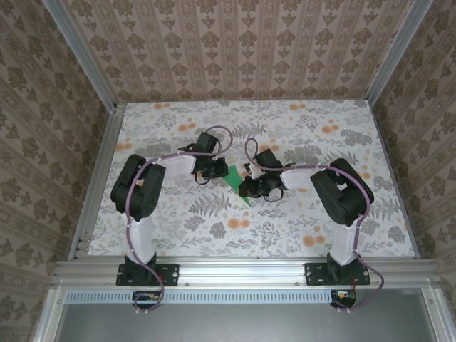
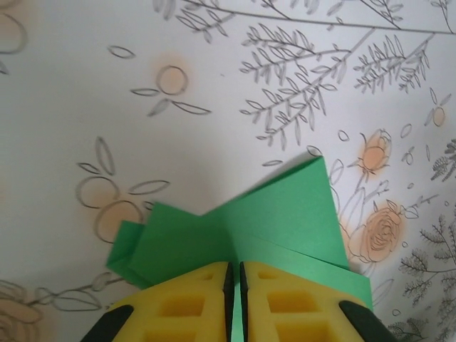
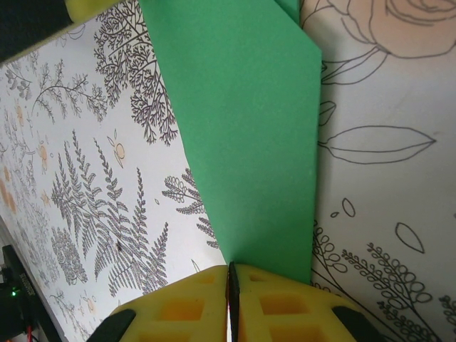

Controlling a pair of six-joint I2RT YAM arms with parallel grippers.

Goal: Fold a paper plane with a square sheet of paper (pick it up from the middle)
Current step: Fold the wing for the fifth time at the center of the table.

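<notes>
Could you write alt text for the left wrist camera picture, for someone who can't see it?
The left gripper, two yellow fingers slightly apart, is at the near edge of a creased bright green paper plane. The paper fans out over a white table printed with orange flowers and grey leaves.

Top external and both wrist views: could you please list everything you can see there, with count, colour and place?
paper plane: one, bright green, creased, mid-table between the two grippers
table: one, white cover with grey leaves and orange flowers, under everything
walls: three, beige patterned wallpaper, left, back and right of the table
frame rails: silver metal, along the table's edges
cables: purple, running along each arm
left arm: one, black and white, left of the paper
right arm: one, black and white, right of the paper
left gripper: yellow pads, slightly open at the paper plane
right gripper: yellow pads, closed on the paper plane
</notes>
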